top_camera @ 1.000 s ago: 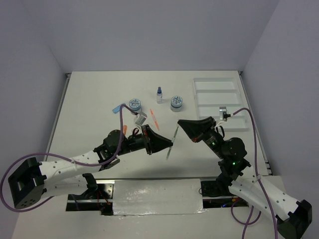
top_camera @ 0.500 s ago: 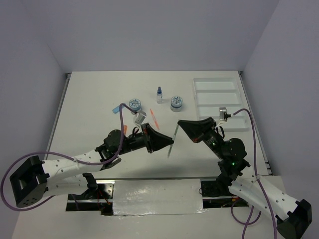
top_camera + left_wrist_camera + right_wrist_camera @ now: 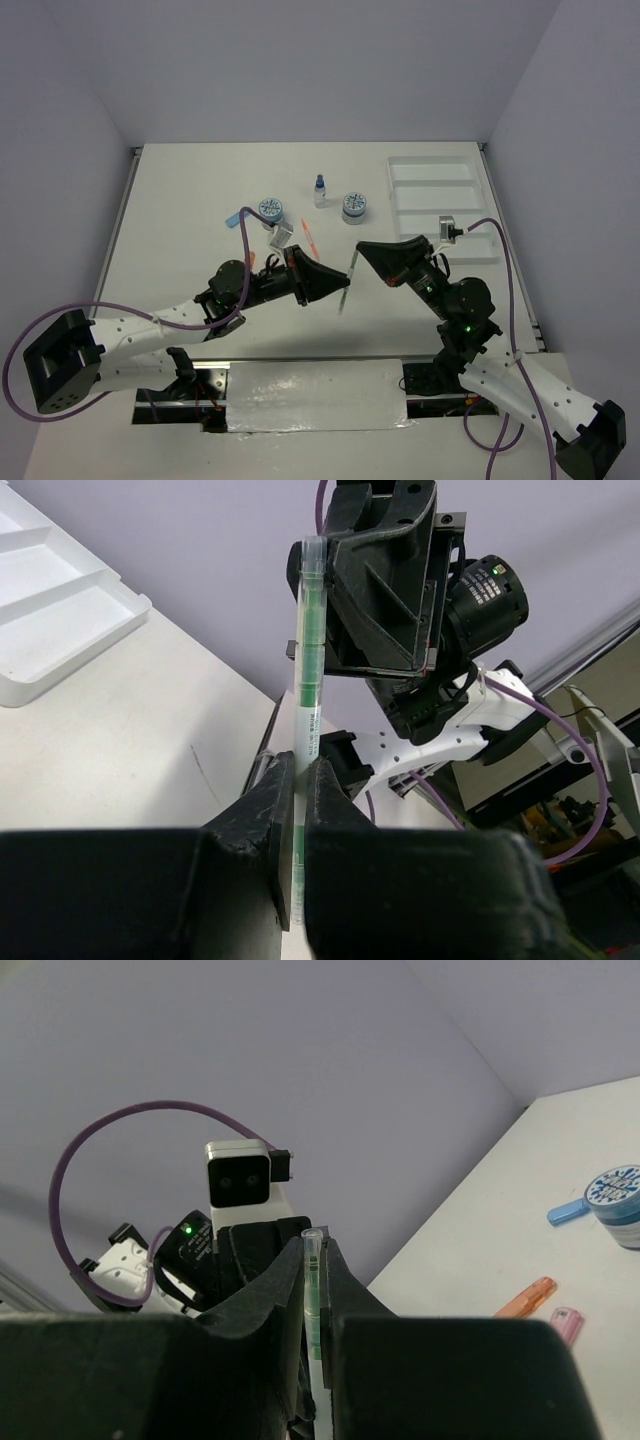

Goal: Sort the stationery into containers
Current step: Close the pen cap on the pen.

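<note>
A thin greenish pen (image 3: 347,283) hangs in the air between the two arms, above the table's near middle. My left gripper (image 3: 343,290) is shut on its lower part; in the left wrist view the fingers (image 3: 299,770) pinch the pen (image 3: 310,660). My right gripper (image 3: 359,246) is closed round the pen's upper end; in the right wrist view the pen (image 3: 315,1280) sits tight between the fingers (image 3: 314,1245). The white divided tray (image 3: 440,200) lies at the far right and also shows in the left wrist view (image 3: 60,610).
Two blue-grey jars (image 3: 270,208) (image 3: 353,205), a blue-capped bottle (image 3: 320,190), a blue piece (image 3: 234,217) and an orange-red pen (image 3: 308,238) lie mid-table. An orange piece (image 3: 525,1298) and a pink piece (image 3: 566,1320) lie near the left arm.
My left gripper has edged slightly up with the pen, its upper end still between the right fingers. The right arm has hardly moved.
</note>
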{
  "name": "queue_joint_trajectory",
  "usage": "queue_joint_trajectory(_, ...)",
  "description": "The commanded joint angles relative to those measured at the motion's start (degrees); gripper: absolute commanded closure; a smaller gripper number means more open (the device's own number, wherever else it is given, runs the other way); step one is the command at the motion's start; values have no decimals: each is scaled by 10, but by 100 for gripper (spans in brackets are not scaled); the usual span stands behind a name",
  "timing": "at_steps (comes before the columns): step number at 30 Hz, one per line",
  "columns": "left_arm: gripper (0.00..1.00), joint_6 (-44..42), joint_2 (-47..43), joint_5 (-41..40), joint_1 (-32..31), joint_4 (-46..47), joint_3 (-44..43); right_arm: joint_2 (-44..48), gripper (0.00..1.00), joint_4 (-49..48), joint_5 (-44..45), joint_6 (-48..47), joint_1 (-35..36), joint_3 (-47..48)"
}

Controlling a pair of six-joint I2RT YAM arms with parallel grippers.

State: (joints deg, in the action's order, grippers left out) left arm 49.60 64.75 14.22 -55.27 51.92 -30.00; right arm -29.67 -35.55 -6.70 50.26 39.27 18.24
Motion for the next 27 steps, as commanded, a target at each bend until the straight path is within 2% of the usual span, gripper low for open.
queue_joint_trajectory(1,100,-43,-19,6,2,65,-21,-7,100,28,-20,-2,5,18)
queue_joint_trajectory(6,100,-74,-20,9,2,43,-38,-6,99,48,-31,-4,5,22)
queue_joint_trajectory(12,100,-108,-28,13,1,38,-38,8,85,44,-46,-9,8,17)
queue_joint_trajectory(21,100,-107,-15,57,1,80,-4,13,73,78,-64,-58,7,58)
queue_joint_trajectory(24,100,-98,-7,67,1,98,5,8,62,77,-68,-65,8,62)
queue_joint_trajectory(25,100,-96,-3,70,1,105,6,7,54,76,-69,-67,7,63)
queue_joint_trajectory(27,100,-94,-2,75,2,104,5,3,45,78,-71,-70,7,65)
